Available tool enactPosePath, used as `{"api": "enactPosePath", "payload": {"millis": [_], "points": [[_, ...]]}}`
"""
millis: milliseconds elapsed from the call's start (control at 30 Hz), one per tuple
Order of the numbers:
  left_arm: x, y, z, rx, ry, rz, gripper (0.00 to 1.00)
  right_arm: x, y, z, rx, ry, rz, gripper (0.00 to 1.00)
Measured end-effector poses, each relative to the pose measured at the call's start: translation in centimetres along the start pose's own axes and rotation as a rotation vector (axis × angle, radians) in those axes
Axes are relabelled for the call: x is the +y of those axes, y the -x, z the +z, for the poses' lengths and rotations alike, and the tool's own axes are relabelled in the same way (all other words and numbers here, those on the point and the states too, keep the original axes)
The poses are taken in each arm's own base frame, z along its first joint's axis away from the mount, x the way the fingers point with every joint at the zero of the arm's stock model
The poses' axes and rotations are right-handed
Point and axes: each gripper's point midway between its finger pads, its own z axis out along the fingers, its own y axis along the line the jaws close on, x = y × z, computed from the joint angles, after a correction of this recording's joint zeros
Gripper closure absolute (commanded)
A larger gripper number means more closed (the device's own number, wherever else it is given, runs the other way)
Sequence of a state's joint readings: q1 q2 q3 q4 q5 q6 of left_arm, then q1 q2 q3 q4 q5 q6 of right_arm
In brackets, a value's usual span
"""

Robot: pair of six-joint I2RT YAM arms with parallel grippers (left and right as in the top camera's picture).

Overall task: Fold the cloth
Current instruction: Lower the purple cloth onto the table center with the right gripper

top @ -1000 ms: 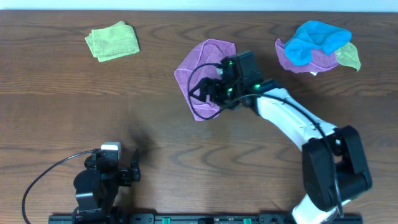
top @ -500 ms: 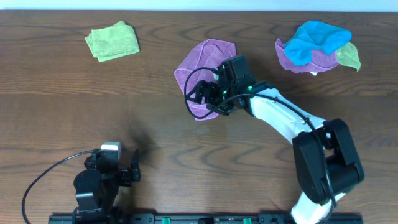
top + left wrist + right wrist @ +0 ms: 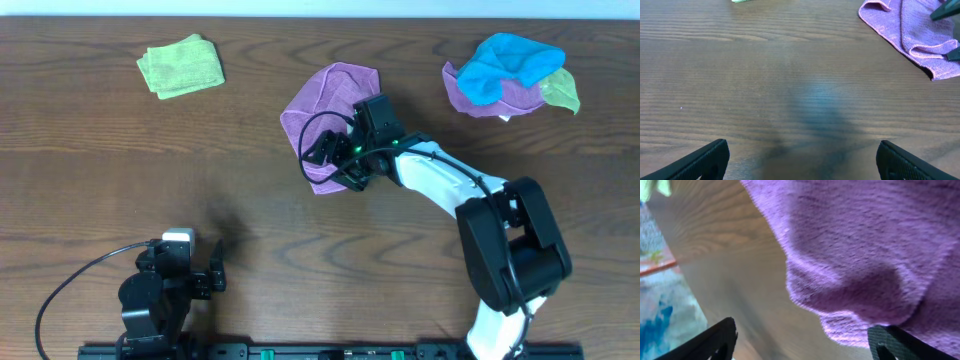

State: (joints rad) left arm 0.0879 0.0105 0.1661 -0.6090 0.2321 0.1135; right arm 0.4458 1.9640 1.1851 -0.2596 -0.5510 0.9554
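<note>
The orchid cloth [image 3: 322, 110] lies loosely doubled over on the wooden table near the top centre. It also shows in the left wrist view [image 3: 920, 30] and fills about the right half of the right wrist view [image 3: 865, 245]. My right gripper [image 3: 335, 165] is open, low over the cloth's near edge, one finger by the cloth's edge and nothing held; its jaws [image 3: 805, 340] stand wide apart. My left gripper [image 3: 195, 275] is open and empty at the front left, far from the cloth; its fingers [image 3: 802, 160] frame bare table.
A folded light-green cloth [image 3: 181, 66] lies at the back left. A bunched pile of bright-blue, purple and green cloths [image 3: 510, 75] lies at the back right. The table's front edge carries a black rail [image 3: 330, 352].
My right gripper has moved down to the cloth's near edge. The cloth and my left arm have not moved.
</note>
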Motion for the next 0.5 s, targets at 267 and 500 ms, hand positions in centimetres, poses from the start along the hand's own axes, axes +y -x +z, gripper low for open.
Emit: {"api": "enactPosePath", "payload": {"millis": [267, 500], "points": [[0.0, 0.0, 0.0, 0.000, 0.000, 0.000, 0.05, -0.8, 1.0, 0.2, -0.054, -0.037, 0.026, 0.40], [0.0, 0.0, 0.0, 0.000, 0.000, 0.000, 0.05, -1.5, 2.0, 0.1, -0.113, -0.076, 0.031, 0.31]]}}
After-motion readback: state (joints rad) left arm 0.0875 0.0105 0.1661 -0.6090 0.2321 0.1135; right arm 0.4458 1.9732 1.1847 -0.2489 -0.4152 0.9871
